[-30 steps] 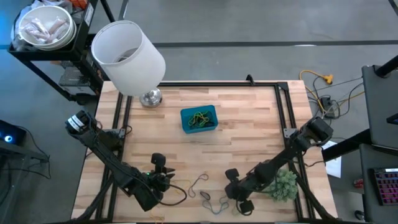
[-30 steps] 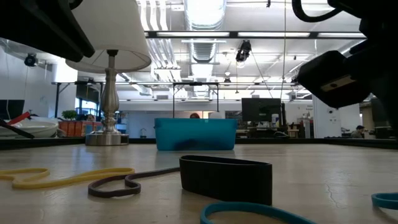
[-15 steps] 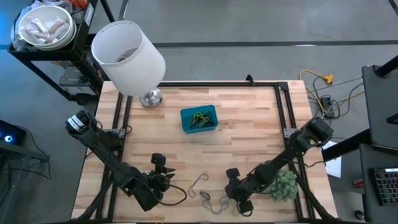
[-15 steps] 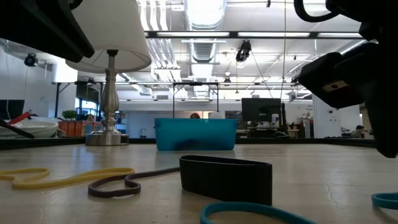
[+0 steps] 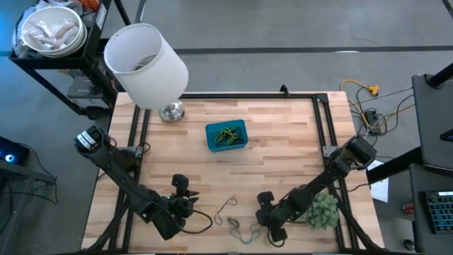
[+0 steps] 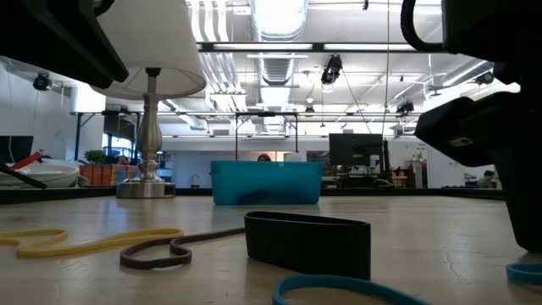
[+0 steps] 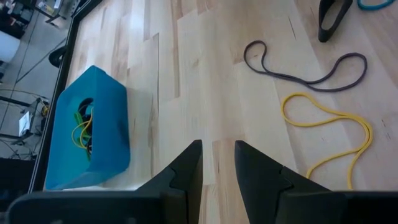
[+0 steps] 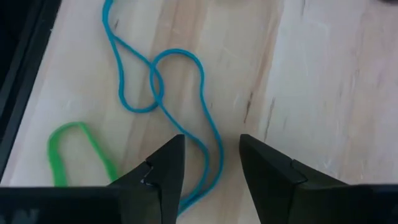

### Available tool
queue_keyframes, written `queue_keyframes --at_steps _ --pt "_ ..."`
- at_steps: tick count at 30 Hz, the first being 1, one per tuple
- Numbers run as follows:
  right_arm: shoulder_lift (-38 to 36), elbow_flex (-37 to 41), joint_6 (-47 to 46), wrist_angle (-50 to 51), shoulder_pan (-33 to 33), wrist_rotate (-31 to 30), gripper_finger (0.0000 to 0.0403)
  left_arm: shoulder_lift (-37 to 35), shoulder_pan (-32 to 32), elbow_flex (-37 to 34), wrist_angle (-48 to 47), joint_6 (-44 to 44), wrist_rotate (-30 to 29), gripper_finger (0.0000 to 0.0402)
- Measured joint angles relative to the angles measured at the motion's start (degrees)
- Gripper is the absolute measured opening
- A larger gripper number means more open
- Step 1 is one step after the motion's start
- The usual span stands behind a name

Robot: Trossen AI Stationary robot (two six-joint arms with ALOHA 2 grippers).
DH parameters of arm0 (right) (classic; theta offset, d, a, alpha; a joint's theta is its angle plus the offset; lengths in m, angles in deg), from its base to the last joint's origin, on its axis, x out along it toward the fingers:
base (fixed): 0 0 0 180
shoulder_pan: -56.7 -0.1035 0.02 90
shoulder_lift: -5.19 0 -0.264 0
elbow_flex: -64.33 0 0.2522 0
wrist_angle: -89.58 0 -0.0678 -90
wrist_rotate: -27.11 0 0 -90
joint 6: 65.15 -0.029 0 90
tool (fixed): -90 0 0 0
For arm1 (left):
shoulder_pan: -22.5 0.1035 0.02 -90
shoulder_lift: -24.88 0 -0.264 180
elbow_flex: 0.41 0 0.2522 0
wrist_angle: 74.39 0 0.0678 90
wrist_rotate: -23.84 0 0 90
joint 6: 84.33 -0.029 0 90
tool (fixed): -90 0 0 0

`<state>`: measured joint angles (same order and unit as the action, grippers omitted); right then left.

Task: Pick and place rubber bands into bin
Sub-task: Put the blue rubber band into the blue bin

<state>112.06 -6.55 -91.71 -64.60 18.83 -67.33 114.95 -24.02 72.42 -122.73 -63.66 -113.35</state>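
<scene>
The blue bin [image 5: 226, 135] holds tangled green and yellow rubber bands [image 5: 228, 134], partly hidden by its wall, while the left gripper [image 7: 217, 163] and right gripper [image 8: 211, 163] hover with jaws apart.

teal band [image 8: 186, 112] runs out of view under the right claw [image 8: 211, 163]; green band [image 8: 78, 152] cut off

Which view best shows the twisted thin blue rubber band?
The right wrist view: the twisted thin blue rubber band fills it, just beyond the open right tool. The high view shows it tiny; the low view only edges; the left wrist view a corner.
</scene>
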Motion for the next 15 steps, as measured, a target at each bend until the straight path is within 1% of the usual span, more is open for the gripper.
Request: queue_keyframes --at_steps 7,10,15 --pt "-0.13 -0.05 -2.33 2.25 -0.77 -0.27 0.0131 0.0 -0.01 -0.17 -0.01 0.0 0.01 0.0077" --pt "-0.13 -0.06 -4.71 3.8 -1.23 -0.54 0.0122 0.0 -0.01 -0.19 0.05 0.0 -0.01 0.0077" --pt "-0.2 -0.05 -8.42 5.8 -2.58 -2.43 0.0109 0.0 -0.01 -0.21 0.06 0.0 -0.02 0.0077"
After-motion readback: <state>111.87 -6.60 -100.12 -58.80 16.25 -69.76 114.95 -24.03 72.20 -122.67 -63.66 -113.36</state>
